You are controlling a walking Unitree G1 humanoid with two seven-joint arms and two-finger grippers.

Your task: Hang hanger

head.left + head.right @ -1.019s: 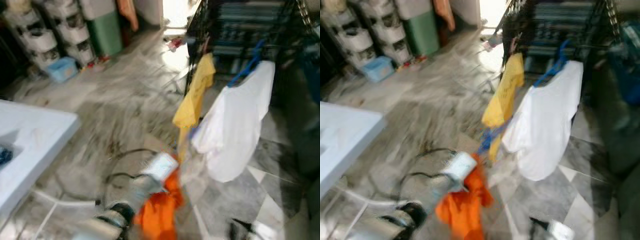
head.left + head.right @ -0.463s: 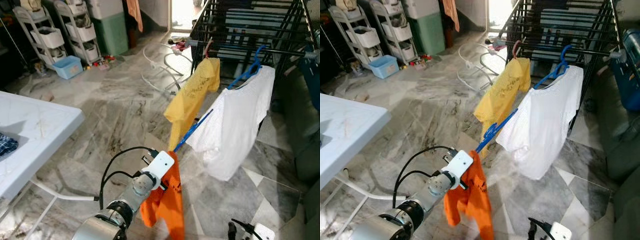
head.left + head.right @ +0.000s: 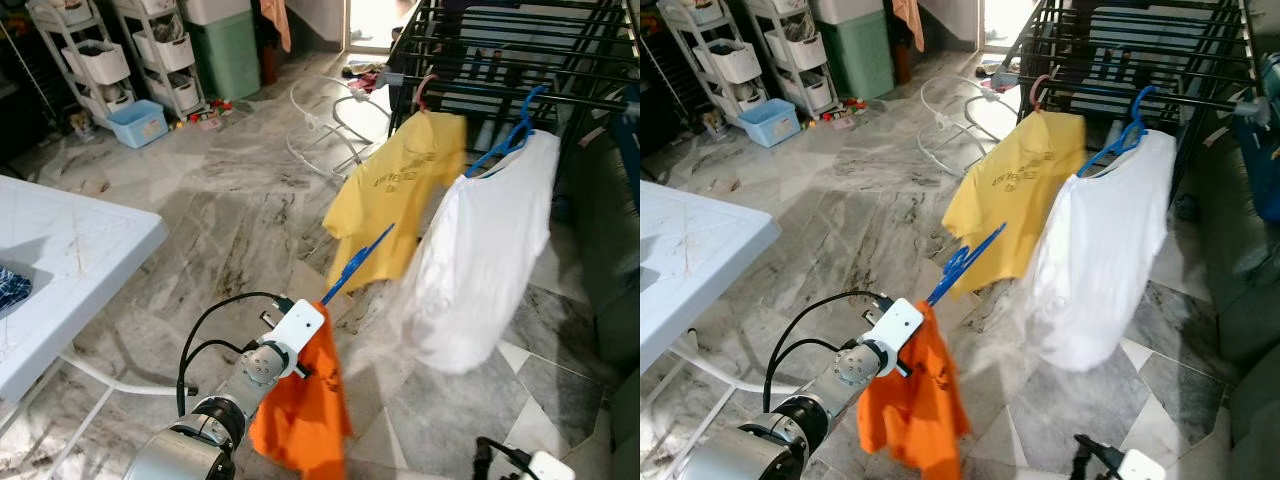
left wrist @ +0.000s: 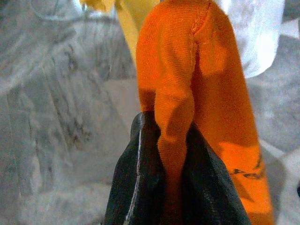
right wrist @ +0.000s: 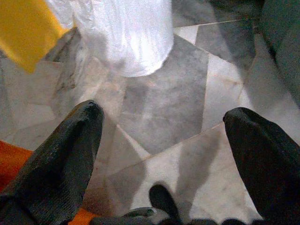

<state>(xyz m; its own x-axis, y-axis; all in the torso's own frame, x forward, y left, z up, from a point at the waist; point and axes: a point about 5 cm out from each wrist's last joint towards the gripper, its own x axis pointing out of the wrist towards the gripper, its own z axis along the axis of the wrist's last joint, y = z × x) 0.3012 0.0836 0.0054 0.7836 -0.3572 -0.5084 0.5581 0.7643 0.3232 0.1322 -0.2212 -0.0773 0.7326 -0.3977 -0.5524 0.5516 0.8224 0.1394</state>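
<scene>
Right gripper (image 5: 164, 140) fingers spread wide over grey marble floor (image 5: 154, 108). White shirt hem (image 5: 126, 33) at 12 o'clock, yellow shirt (image 5: 23, 28) at 10, orange cloth (image 5: 11, 159) at 8.

Orange cloth shirt (image 4: 187, 89), matt; blue plastic hanger (image 3: 356, 262); glossy marble floor (image 3: 220, 210)

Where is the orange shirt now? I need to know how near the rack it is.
The orange shirt hangs from the left gripper, low and left of centre in the eye views, short of the yellow shirt on the rack.
</scene>
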